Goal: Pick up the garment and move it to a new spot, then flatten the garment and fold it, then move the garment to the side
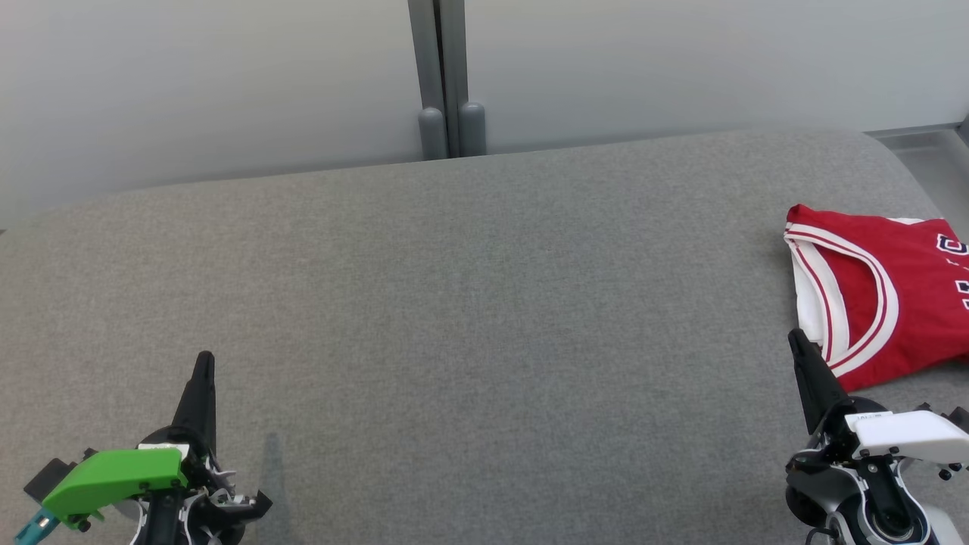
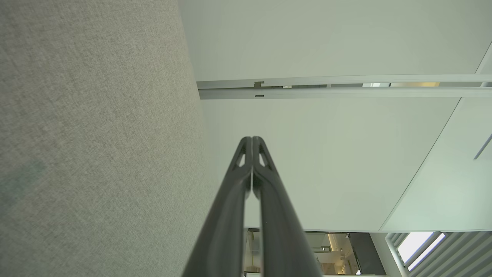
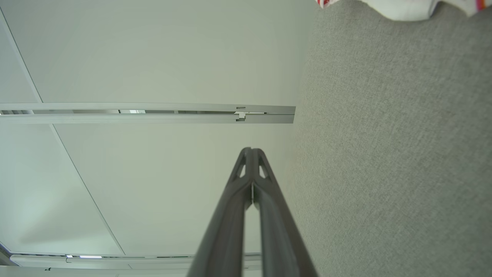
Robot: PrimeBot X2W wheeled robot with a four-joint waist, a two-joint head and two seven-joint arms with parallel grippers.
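The garment [image 1: 901, 303] lies in a folded bundle at the far right of the grey padded surface [image 1: 454, 303], red with white and red striped edging and a bit of white lettering cut off by the frame edge. My right gripper [image 1: 795, 334] is shut and empty, its tip just beside the garment's lower left corner. In the right wrist view its closed fingers [image 3: 251, 150] point past the surface's edge, and a white scrap of the garment [image 3: 407, 9] shows at the top. My left gripper [image 1: 204, 357] stands shut and empty at the lower left, tips together [image 2: 252, 139].
A pale wall runs behind the surface, with a grey vertical post [image 1: 447, 76] at the middle of its far edge. The grey surface stretches bare between the two grippers. A grey ledge [image 1: 923, 144] sits at the far right corner.
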